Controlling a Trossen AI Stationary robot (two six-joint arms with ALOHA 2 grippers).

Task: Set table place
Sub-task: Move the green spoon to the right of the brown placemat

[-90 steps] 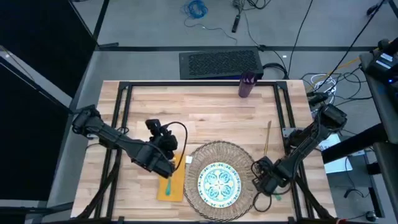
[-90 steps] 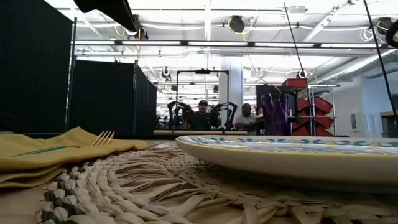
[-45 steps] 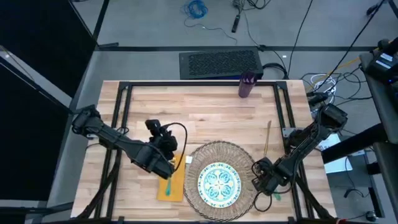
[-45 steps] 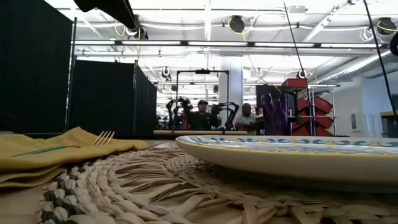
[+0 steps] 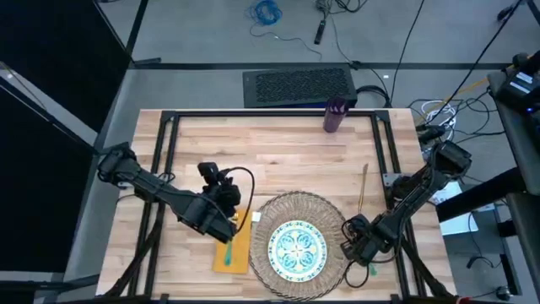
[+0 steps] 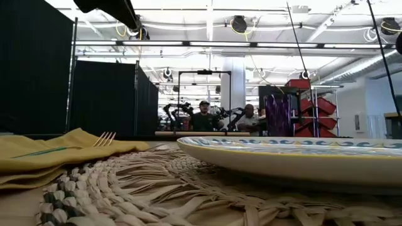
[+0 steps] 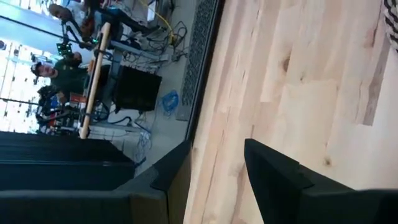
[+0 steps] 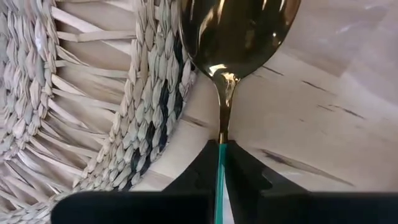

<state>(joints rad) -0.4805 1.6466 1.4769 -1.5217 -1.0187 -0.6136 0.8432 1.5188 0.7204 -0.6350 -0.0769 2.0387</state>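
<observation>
Your right pincer [image 8: 221,163] is clamped on the teal-green handle of the gold-bowled spoon [image 8: 233,28], at the lower right of the overhead frame, just off the right rim of the round woven wicker placemat [image 5: 331,211]. In the right wrist view the spoon's long axis runs straight out ahead of the pincer, bowl leading, and the bowl hangs just beside the mat's woven edge, and like the neck and handle it is over bare pale-wood surface [image 5: 287,152]. That is the relation your next move turns on: the spoon probably wants to lie wholly on the wood beside the mat, so judge whether the bowl clears the rim before you lower and let go.

The slim gold-tan knife [image 5: 362,186] lies on the wood above the right pincer, running up and down the frame. The blue-green patterned plate [image 5: 297,249] sits centred on the mat. The purple cup [image 5: 335,116] stands far off at top centre.

Your left pincer [image 5: 226,221] waits left of the mat, above the mustard-yellow cloth napkin [image 5: 238,253] with the green-handled fork [image 5: 228,252] on it; its fingers [image 7: 273,177] stand apart, empty.
</observation>
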